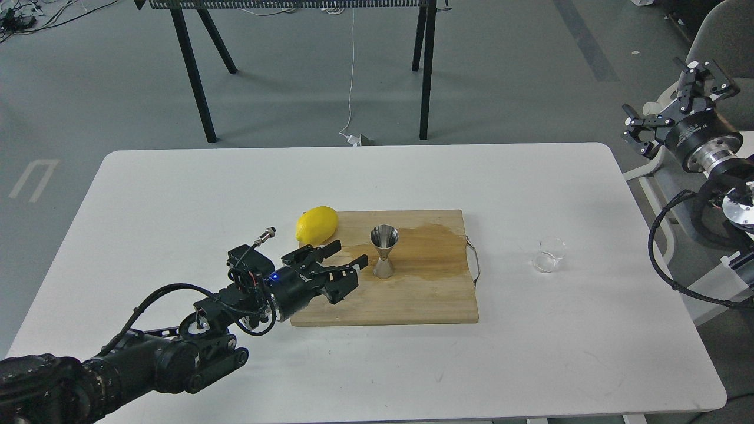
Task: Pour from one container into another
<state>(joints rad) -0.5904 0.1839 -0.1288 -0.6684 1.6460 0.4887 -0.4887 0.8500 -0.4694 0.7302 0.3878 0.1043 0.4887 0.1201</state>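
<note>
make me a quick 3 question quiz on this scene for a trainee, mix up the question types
1. True or false: the steel jigger stands upright on the wooden board.
2. Multiple choice: where is the clear glass cup? A) on the board B) on the white table, right of the board C) in the right hand
3. Short answer: which fruit lies at the board's far left corner?

Key:
1. True.
2. B. The right hand is open, raised off the table's right edge, holding nothing.
3. The lemon. The left hand, open and empty, hovers just in front of it, left of the jigger.
</note>
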